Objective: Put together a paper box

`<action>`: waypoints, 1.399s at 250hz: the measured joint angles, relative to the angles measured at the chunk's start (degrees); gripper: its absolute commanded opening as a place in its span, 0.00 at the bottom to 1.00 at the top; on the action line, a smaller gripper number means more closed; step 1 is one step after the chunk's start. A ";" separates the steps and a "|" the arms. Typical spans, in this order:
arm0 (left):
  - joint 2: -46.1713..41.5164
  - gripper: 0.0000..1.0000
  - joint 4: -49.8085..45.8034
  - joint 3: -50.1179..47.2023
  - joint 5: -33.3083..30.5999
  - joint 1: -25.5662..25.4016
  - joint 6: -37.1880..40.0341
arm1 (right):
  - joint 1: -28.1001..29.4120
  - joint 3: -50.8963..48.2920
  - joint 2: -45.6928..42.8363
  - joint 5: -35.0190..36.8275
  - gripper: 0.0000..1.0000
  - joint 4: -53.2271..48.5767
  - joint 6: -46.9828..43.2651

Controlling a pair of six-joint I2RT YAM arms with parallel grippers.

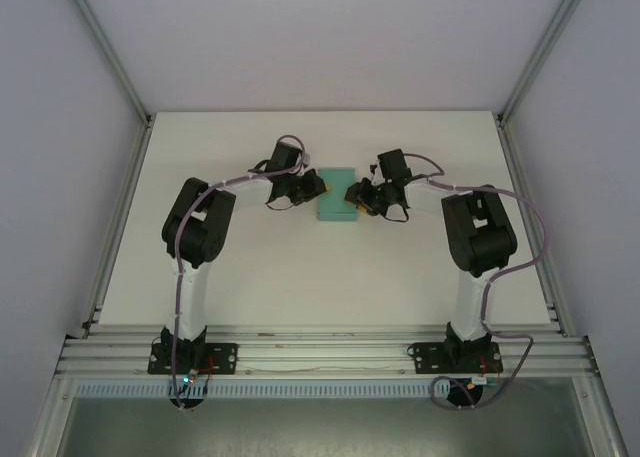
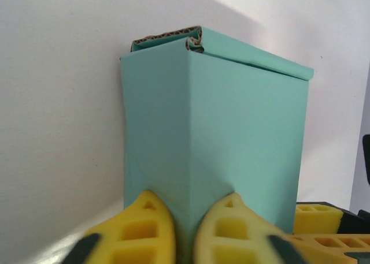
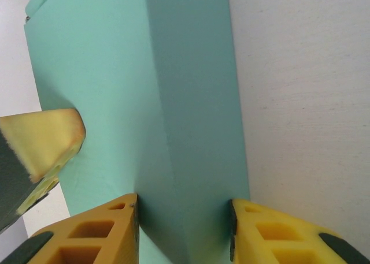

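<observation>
I had the box (image 1: 337, 208) sitting mid-frame in the top view, left gripper (image 2: 189, 218) pinched narrow on one corner edge, right gripper (image 3: 184, 205) part open around the opposite side's edge.

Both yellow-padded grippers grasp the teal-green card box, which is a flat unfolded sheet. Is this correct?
No: the teal-green paper box is folded into a rectangular box, as the left wrist view shows. The left gripper does grasp it, but the right gripper is part open around its edge.
</observation>
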 measured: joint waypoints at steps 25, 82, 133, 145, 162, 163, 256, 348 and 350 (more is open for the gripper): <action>-0.68 0.41 -4.44 0.98 -1.53 -0.35 2.95 | 0.42 0.04 -0.24 0.94 0.29 -0.46 -0.48; -3.65 0.70 -14.19 1.38 -4.17 -2.34 8.70 | 2.49 0.13 -0.85 2.80 0.29 -1.44 -1.33; -8.79 0.78 -18.14 -5.64 -1.36 -4.70 9.49 | 3.91 0.13 -1.05 3.69 0.28 -1.64 -1.38; -9.62 0.74 -18.23 -6.34 -1.33 -4.98 9.57 | 4.22 0.13 -1.05 3.74 0.28 -1.68 -1.40; -10.51 0.68 -19.12 -6.99 -1.33 -4.98 9.88 | 4.44 0.13 -1.05 3.89 0.28 -1.62 -1.38; -10.51 0.68 -19.19 -6.99 -1.31 -4.98 9.92 | 4.46 0.13 -1.05 3.89 0.28 -1.62 -1.40; -10.21 0.13 -19.47 -7.02 -0.59 -4.42 9.35 | 4.46 0.22 -1.05 4.37 0.28 -1.57 -1.40; -10.36 0.40 -16.37 -7.82 2.69 -2.95 6.54 | 3.65 1.29 -0.96 7.43 0.28 -2.34 -2.82; -10.36 0.42 -16.35 -7.82 2.69 -2.95 6.99 | 3.65 1.38 -0.94 7.56 0.28 -2.51 -2.89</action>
